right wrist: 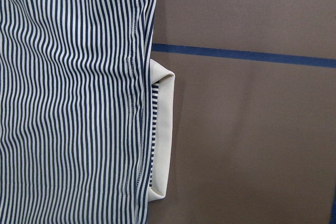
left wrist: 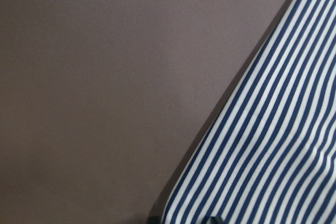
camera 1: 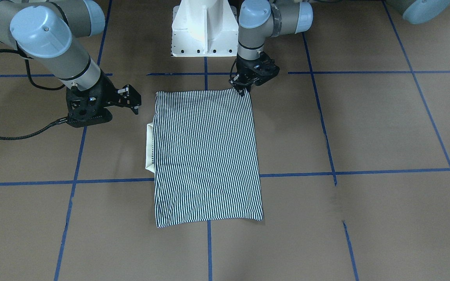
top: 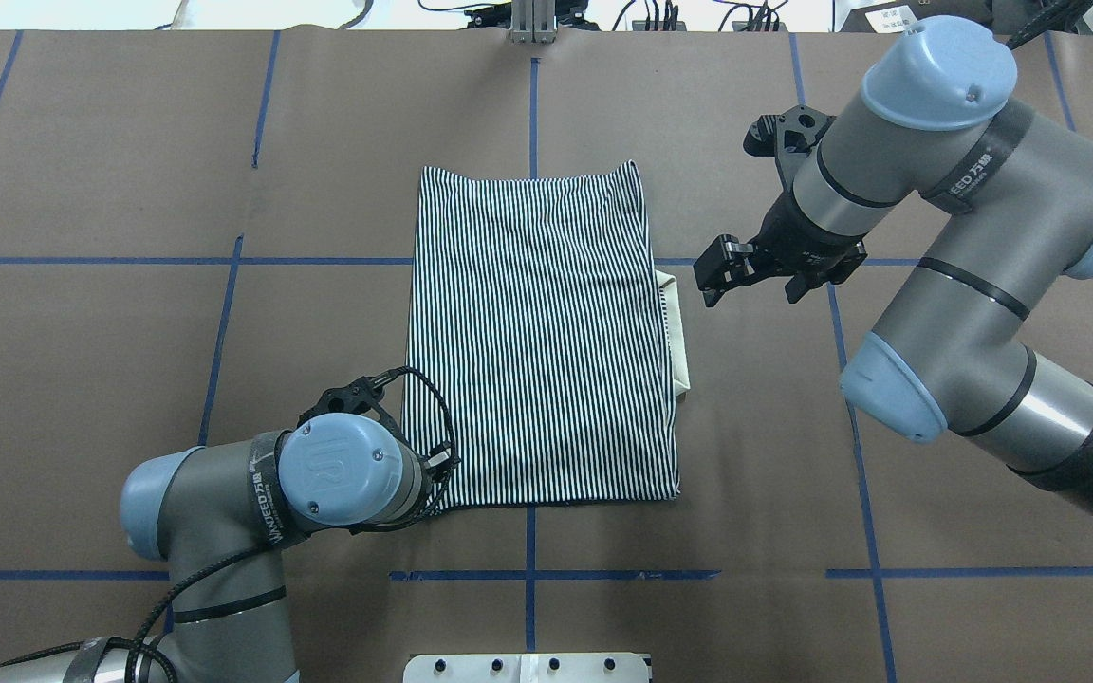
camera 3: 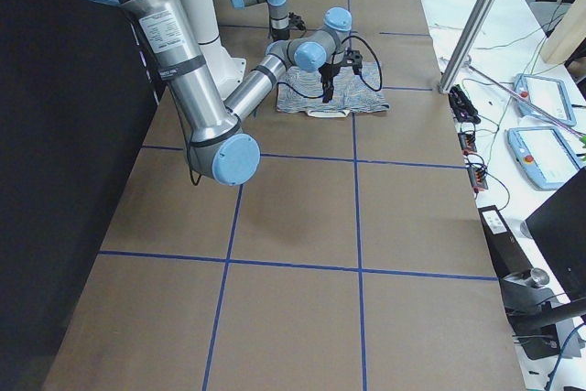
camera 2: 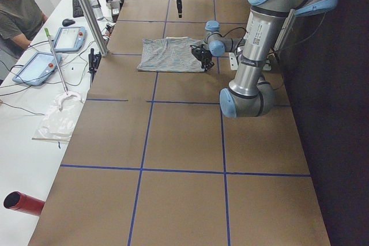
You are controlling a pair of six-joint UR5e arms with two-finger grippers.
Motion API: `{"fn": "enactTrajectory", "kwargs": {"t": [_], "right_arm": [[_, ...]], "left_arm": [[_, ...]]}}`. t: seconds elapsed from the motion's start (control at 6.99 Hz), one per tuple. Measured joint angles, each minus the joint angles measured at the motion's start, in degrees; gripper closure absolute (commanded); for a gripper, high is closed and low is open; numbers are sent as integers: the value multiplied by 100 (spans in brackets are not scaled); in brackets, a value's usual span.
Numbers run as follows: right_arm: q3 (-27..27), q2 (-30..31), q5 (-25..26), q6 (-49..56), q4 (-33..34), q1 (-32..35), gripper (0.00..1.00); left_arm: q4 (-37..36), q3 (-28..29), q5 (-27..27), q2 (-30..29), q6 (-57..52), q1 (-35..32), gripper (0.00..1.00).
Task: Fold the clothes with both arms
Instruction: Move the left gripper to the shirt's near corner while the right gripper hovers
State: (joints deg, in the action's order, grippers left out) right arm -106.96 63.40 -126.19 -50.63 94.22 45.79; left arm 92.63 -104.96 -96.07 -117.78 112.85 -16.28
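The navy-and-white striped polo shirt (camera 1: 205,156) lies folded into a flat rectangle in the middle of the table (top: 537,332). Its cream collar (camera 1: 149,146) sticks out from the folded edge on my right-arm side (top: 677,332) and shows clearly in the right wrist view (right wrist: 163,140). My left gripper (camera 1: 243,89) is down at the shirt's near corner and is closing on the fabric. The left wrist view shows the striped edge (left wrist: 273,145) on brown table. My right gripper (camera 1: 133,100) is open and empty, hovering just beside the collar edge (top: 710,280).
The white pedestal base (camera 1: 203,31) stands at the robot's edge of the table. Blue tape lines (camera 1: 209,249) grid the brown table. An operator (camera 2: 17,15) sits at a side desk with tablets (camera 2: 69,38); a red cylinder (camera 2: 23,203) lies there too.
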Motion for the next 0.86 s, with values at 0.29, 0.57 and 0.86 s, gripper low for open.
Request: {"fn": "enactTrajectory", "kwargs": {"t": [0.29, 0.57, 0.86], "right_arm": [[-1, 5, 14, 0, 0, 0, 0], [-15, -2, 46, -62, 0, -9, 0], [-73, -29, 121, -612, -2, -148, 0]], "left_arm": [[-1, -20, 6, 10, -21, 32, 100], [-10, -67, 11, 35, -121, 25, 100], [-58, -210, -9, 38, -930, -60, 100]]}}
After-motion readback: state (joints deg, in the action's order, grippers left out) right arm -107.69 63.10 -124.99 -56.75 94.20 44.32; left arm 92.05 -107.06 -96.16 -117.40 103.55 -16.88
